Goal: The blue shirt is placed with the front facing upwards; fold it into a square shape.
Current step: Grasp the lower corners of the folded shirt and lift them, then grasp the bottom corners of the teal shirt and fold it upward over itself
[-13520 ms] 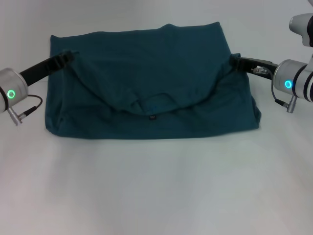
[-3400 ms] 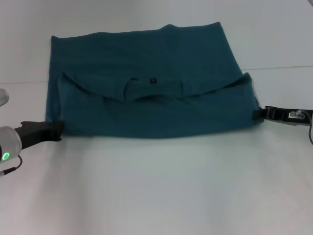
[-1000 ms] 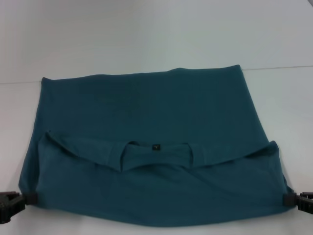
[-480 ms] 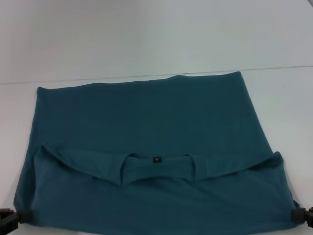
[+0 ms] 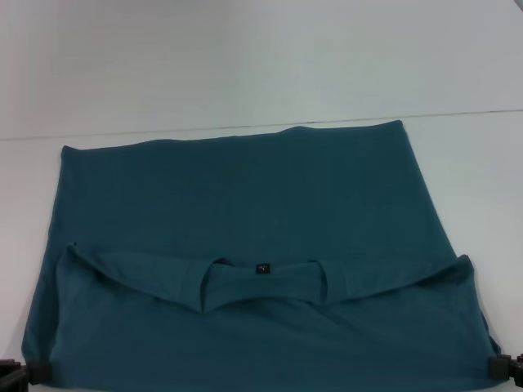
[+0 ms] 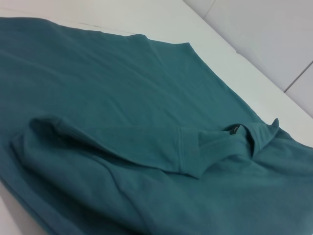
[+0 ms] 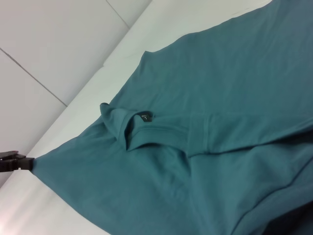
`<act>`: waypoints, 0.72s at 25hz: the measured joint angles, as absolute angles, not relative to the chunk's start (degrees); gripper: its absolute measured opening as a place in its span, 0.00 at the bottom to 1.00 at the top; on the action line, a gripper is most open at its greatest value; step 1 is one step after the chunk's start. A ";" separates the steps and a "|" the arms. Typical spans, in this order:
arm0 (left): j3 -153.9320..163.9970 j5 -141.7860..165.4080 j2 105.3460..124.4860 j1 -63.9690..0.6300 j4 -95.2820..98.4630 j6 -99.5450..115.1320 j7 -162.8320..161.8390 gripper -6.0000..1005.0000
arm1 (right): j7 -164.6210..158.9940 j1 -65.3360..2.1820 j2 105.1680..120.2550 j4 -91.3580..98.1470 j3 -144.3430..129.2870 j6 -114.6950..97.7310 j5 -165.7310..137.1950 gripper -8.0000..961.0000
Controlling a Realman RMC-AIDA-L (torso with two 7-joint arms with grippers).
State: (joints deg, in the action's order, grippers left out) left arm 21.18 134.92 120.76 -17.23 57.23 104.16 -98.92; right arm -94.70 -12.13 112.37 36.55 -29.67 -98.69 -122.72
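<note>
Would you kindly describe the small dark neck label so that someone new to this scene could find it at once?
Start from the blue shirt spread across the white table. Its collar end is folded over onto the near half, forming a band across the shirt's width. The neck label sits at the middle of that band, on the collar: a tiny dark square, the only non-teal mark on the cloth.

The blue shirt [image 5: 270,196] is matt, soft knit cloth on a smooth white table [image 5: 245,65].

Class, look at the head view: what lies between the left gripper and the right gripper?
The folded blue shirt spans the whole stretch, its near corners pinched by the left gripper and right gripper, collar and neck label midway.
</note>
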 joint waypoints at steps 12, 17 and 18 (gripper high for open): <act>21.17 134.92 120.68 -17.22 57.31 103.99 -98.87 0.00 | -94.74 -12.42 112.36 36.59 -29.09 -99.02 -122.71 0.05; 20.13 134.90 120.57 -17.28 57.29 103.97 -98.87 0.00 | -94.84 -12.47 112.33 36.77 -29.08 -99.13 -122.69 0.05; 19.97 134.84 120.53 -17.29 57.29 103.97 -98.87 0.00 | -94.82 -12.48 112.32 36.77 -29.06 -99.13 -122.69 0.05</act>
